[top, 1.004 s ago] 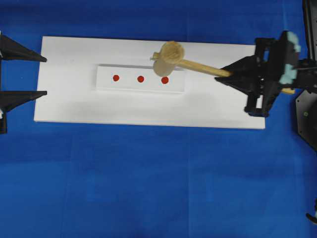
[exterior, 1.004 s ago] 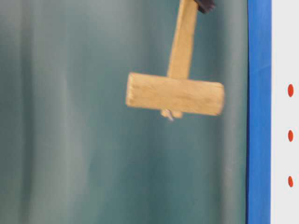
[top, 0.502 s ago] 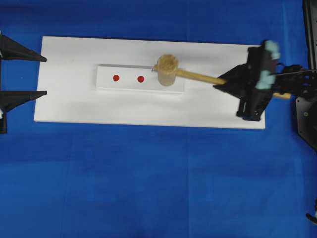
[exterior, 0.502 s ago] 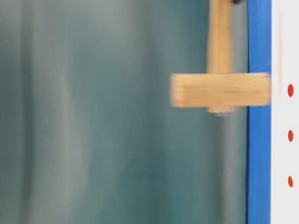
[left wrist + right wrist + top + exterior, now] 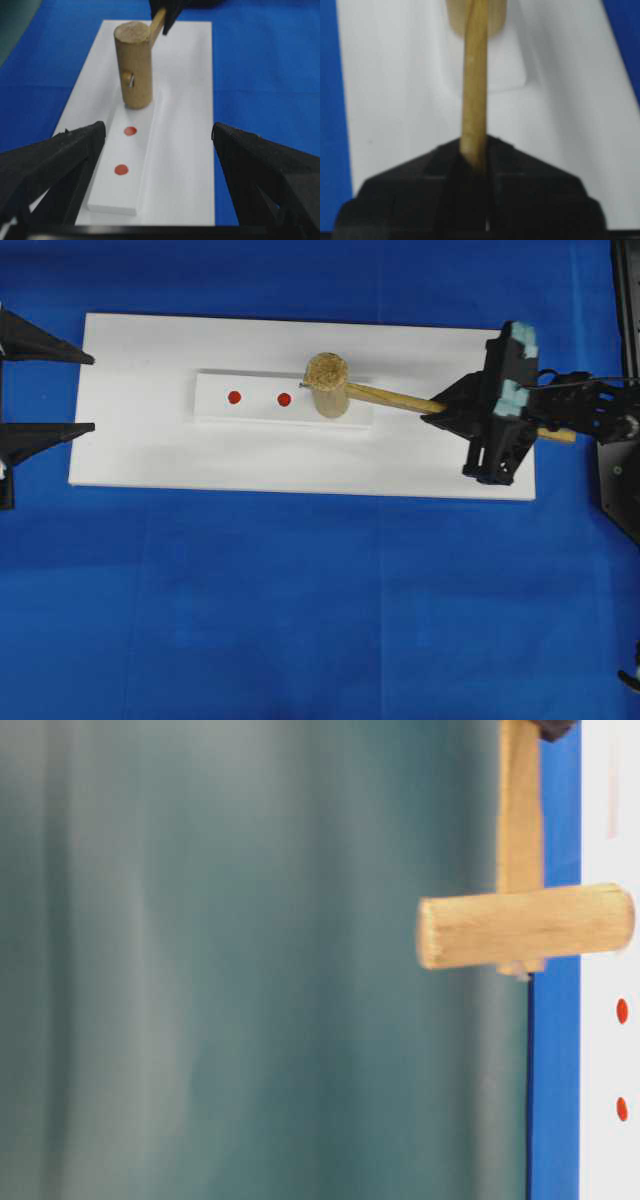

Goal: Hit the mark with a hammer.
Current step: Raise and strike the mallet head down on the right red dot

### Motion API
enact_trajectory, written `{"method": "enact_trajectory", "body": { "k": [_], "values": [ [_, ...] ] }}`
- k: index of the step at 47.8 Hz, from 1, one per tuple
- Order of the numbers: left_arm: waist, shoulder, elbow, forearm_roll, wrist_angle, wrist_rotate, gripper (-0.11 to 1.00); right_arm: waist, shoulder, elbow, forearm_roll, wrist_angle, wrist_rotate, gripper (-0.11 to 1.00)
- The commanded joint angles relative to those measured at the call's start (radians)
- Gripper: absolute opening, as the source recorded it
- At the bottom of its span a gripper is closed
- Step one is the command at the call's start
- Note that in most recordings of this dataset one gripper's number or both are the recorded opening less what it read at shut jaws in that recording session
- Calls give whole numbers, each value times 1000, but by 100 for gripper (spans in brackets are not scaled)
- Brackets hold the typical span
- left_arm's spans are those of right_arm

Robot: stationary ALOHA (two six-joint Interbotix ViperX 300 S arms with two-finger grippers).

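The hammer is a light-wood mallet. Its head (image 5: 326, 385) stands end-down on the right end of a raised white strip (image 5: 260, 412). Its handle (image 5: 390, 397) runs right into my right gripper (image 5: 440, 408), which is shut on it. The right wrist view shows the handle (image 5: 475, 85) clamped between the black jaws of the right gripper (image 5: 474, 155). Two red marks (image 5: 234, 397) (image 5: 284, 399) show left of the head; whatever lies under the head is hidden. My left gripper (image 5: 157, 130) is open and empty at the board's left end, facing the hammer head (image 5: 133, 65).
The strip lies on a white board (image 5: 300, 460) on blue cloth (image 5: 300, 600). In the table-level view the hammer head (image 5: 525, 925) meets the white surface beside two red marks (image 5: 622, 1011). The right arm's base (image 5: 620, 470) stands at the right edge.
The hammer head swung down from above the board onto the strip and now covers the right-hand red mark. The right gripper tipped down and moved lower. The left gripper stayed still.
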Motion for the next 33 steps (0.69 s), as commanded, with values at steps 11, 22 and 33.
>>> {"method": "enact_trajectory", "body": {
  "k": [11,22,33],
  "values": [
    [3,5,-11,2,-9,2,91,0,-218,-12,-23,18,-40,2],
    [3,5,-11,2,-9,2,91,2,-212,-15,-23,34,-46,2],
    [3,5,-11,2,-11,0,91,2,-172,-34,-25,32,-48,2]
  ]
}}
